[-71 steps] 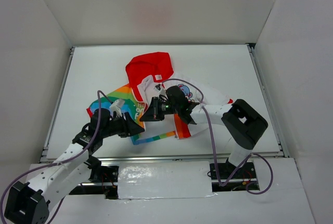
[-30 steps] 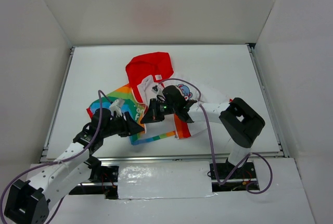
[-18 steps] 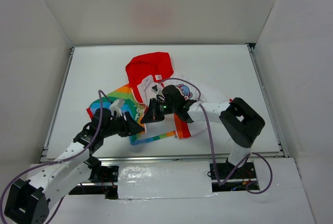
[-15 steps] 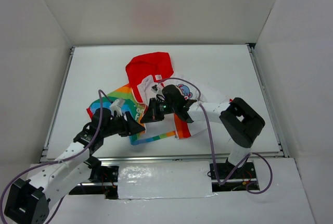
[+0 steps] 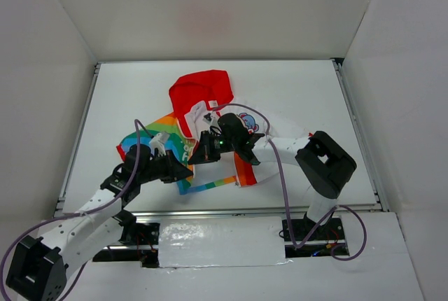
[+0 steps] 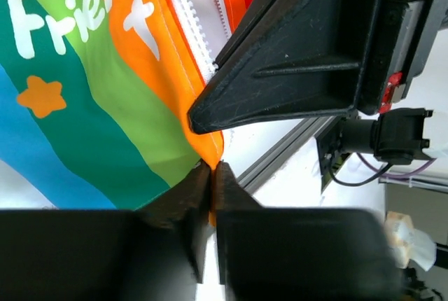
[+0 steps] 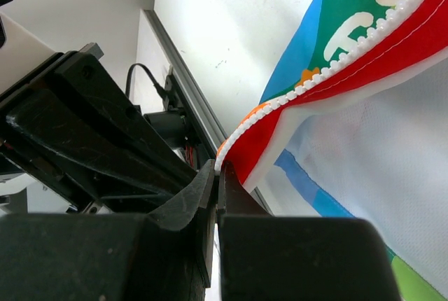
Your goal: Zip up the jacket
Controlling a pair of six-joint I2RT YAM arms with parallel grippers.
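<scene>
The jacket [image 5: 203, 115] lies mid-table, red hood [image 5: 201, 91] at the back, rainbow-striped side on the left, cartoon print on the right. My left gripper [image 5: 183, 170] is shut on the orange bottom corner of the rainbow side [image 6: 207, 148], beside the white zipper teeth [image 6: 190, 24]. My right gripper [image 5: 197, 155] is shut on the lower end of the same front edge, where white zipper teeth [image 7: 329, 71] run along red fabric [image 7: 280, 133]. The two grippers' tips nearly touch above the jacket's bottom hem. The zipper slider is hidden.
The white table [image 5: 294, 91] is enclosed by white walls. A metal rail [image 5: 224, 211] runs along the near edge, also showing in the right wrist view [image 7: 189, 101]. The right arm's elbow [image 5: 325, 164] sits right of the jacket; a purple cable [image 5: 280, 168] loops over it.
The right gripper has moved down slightly with the jacket edge. The left gripper has closed on the corner and has barely moved.
</scene>
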